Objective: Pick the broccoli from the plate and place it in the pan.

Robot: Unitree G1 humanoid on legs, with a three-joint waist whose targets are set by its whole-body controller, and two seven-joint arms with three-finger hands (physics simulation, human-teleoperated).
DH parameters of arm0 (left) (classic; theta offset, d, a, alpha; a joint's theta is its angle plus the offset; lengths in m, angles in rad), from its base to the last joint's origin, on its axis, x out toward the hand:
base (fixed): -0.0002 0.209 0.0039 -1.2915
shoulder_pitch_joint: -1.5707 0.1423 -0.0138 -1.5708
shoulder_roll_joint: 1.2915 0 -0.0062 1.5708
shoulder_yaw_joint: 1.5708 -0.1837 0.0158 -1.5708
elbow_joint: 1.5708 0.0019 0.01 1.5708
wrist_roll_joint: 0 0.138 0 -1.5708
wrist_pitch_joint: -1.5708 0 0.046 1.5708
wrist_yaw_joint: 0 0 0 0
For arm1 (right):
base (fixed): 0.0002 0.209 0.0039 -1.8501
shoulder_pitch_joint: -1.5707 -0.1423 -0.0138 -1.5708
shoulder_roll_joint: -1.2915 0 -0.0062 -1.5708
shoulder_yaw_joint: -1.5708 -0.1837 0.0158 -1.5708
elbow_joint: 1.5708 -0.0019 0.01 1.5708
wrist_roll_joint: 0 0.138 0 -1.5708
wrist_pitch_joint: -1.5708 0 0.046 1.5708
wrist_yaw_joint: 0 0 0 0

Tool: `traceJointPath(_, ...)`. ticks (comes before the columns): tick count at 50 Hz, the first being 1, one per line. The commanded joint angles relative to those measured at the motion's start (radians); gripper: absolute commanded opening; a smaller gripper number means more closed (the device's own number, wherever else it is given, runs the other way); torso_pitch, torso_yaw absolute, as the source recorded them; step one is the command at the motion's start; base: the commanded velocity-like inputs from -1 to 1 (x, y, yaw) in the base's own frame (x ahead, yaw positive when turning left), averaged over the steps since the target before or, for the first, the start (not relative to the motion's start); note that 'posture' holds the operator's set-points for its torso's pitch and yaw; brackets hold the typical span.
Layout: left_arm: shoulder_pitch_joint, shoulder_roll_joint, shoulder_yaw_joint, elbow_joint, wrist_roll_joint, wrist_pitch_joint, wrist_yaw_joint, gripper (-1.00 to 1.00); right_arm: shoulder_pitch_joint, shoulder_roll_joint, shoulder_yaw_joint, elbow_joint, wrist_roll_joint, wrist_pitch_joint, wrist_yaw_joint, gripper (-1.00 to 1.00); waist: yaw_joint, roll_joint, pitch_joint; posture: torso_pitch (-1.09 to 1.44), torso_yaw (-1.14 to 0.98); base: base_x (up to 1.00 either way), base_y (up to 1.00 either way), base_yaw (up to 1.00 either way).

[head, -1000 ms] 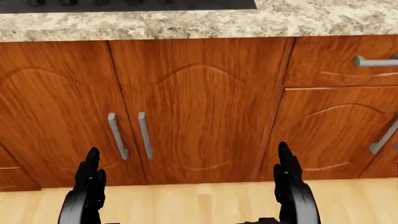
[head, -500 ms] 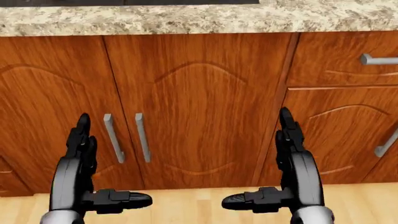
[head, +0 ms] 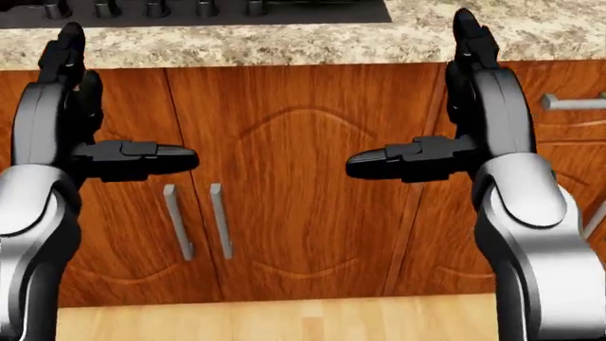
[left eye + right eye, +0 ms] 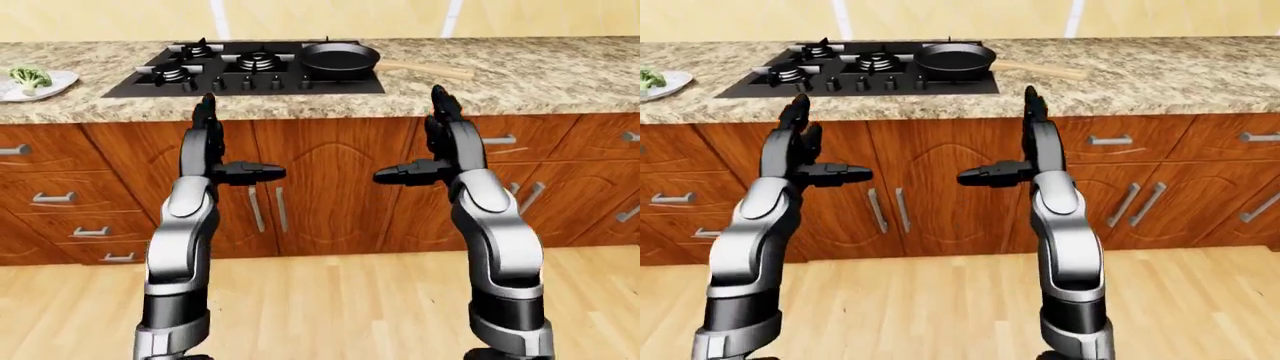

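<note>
The green broccoli [image 4: 29, 76] lies on a white plate [image 4: 52, 84] at the far left of the granite counter in the left-eye view. The black pan [image 4: 340, 58] with a wooden handle [image 4: 428, 70] sits on the right burner of the black stove [image 4: 205, 77]. My left hand [image 4: 243, 139] and right hand [image 4: 409, 136] are both open and empty. They are raised in front of the cabinet doors with fingers pointing up and thumbs pointing inward. Both are short of the counter edge and far from the broccoli.
Wooden cabinet doors with grey handles [image 3: 194, 220] fill the head view below the granite counter [image 4: 560, 71]. Drawers [image 4: 60, 199] stand at the left under the plate. Light wood floor [image 4: 330, 300] lies below.
Both hands have risen from the bottom of the head view to about counter-edge height. Their thumbs now stick out toward each other.
</note>
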Motion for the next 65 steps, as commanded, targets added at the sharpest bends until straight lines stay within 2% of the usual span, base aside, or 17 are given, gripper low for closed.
traceJointPath(1, -0.069, 0.021, 0.018, -0.045, -0.016, 0.029, 0.011, 1.0, -0.054, -0.02, -0.015, -0.042, 0.008, 0.026, -0.012, 1.0, -0.001, 0.002, -0.023, 0.0, 0.0, 0.0, 0.0, 0.0)
traceJointPath(23, -0.227, 0.112, 0.057, -0.25, -0.111, 0.273, 0.092, 1.0, -0.249, -0.115, -0.061, -0.208, 0.13, 0.259, -0.071, 1.0, -0.001, 0.005, -0.001, 0.0, 0.0, 0.0, 0.0, 0.0)
traceJointPath(25, -0.235, 0.12, 0.065, -0.265, -0.123, 0.293, 0.098, 1.0, -0.25, -0.12, -0.063, -0.207, 0.135, 0.256, -0.07, 1.0, -0.004, 0.008, -0.024, 0.0, 0.0, 0.0, 0.07, 0.0)
traceJointPath(30, -0.235, 0.125, 0.063, -0.266, -0.131, 0.29, 0.112, 1.0, -0.253, -0.122, -0.064, -0.208, 0.149, 0.256, -0.073, 1.0, -0.007, 0.0, -0.022, 0.0, 0.0, 0.0, 0.23, 0.0)
traceJointPath(33, -0.234, 0.123, 0.06, -0.268, -0.133, 0.286, 0.117, 1.0, -0.254, -0.123, -0.067, -0.21, 0.153, 0.252, -0.082, 1.0, -0.009, 0.035, -0.017, 0.0, 0.0, 0.0, 0.25, 0.0)
traceJointPath(35, -0.239, 0.126, 0.063, -0.27, -0.137, 0.292, 0.12, 1.0, -0.255, -0.124, -0.066, -0.209, 0.156, 0.251, -0.086, 1.0, -0.014, 0.096, -0.019, 0.0, 0.0, 0.0, 0.26, 0.0)
traceJointPath(36, -0.237, 0.126, 0.062, -0.268, -0.138, 0.287, 0.12, 1.0, -0.258, -0.124, -0.064, -0.212, 0.157, 0.256, -0.088, 1.0, -0.011, 0.067, -0.012, 0.0, 0.0, 0.0, 0.28, 0.0)
traceJointPath(38, -0.24, 0.129, 0.065, -0.27, -0.141, 0.29, 0.123, 1.0, -0.253, -0.125, -0.065, -0.208, 0.159, 0.246, -0.088, 1.0, -0.016, 0.066, -0.005, 0.0, 0.0, 0.0, 0.3, 0.0)
traceJointPath(45, -0.239, 0.133, 0.064, -0.28, -0.151, 0.298, 0.128, 1.0, -0.257, -0.125, -0.066, -0.223, 0.167, 0.261, -0.096, 1.0, -0.019, 0.001, -0.003, 0.0, 0.0, 0.0, 0.33, 0.0)
traceJointPath(48, -0.242, 0.135, 0.067, -0.287, -0.155, 0.306, 0.13, 1.0, -0.253, -0.127, -0.065, -0.214, 0.169, 0.248, -0.095, 1.0, -0.015, -0.058, -0.009, 0.0, 0.0, 0.0, 0.35, 0.0)
traceJointPath(49, -0.243, 0.135, 0.067, -0.288, -0.156, 0.308, 0.131, 1.0, -0.253, -0.127, -0.065, -0.214, 0.17, 0.248, -0.095, 1.0, -0.018, -0.04, -0.007, 0.0, 0.0, 0.0, 0.36, 0.0)
traceJointPath(53, -0.242, 0.136, 0.065, -0.285, -0.157, 0.304, 0.132, 1.0, -0.258, -0.128, -0.066, -0.22, 0.174, 0.257, -0.098, 1.0, -0.013, -0.047, -0.024, 0.0, 0.0, 0.0, 0.35, 0.0)
traceJointPath(57, -0.235, 0.136, 0.064, -0.275, -0.153, 0.29, 0.129, 1.0, -0.258, -0.129, -0.064, -0.218, 0.175, 0.254, -0.099, 1.0, -0.011, -0.01, -0.003, 0.0, 0.0, 0.0, 0.35, 0.0)
traceJointPath(59, -0.237, 0.135, 0.063, -0.276, -0.153, 0.293, 0.129, 1.0, -0.255, -0.129, -0.065, -0.215, 0.175, 0.248, -0.098, 1.0, -0.016, 0.029, -0.003, 0.0, 0.0, 0.0, 0.35, 0.0)
traceJointPath(61, -0.24, 0.138, 0.068, -0.28, -0.157, 0.299, 0.13, 1.0, -0.26, -0.128, -0.063, -0.219, 0.177, 0.255, -0.1, 1.0, -0.02, 0.112, -0.023, 0.0, 0.0, 0.0, 0.35, 0.0)
traceJointPath(62, -0.242, 0.138, 0.067, -0.283, -0.158, 0.303, 0.131, 1.0, -0.259, -0.129, -0.063, -0.22, 0.177, 0.255, -0.1, 1.0, -0.019, 0.077, -0.023, 0.0, 0.0, 0.0, 0.35, 0.0)
traceJointPath(65, -0.246, 0.136, 0.061, -0.288, -0.157, 0.307, 0.13, 1.0, -0.26, -0.129, -0.064, -0.223, 0.181, 0.26, -0.099, 1.0, -0.013, 0.056, -0.011, 0.0, 0.0, 0.0, 0.35, 0.0)
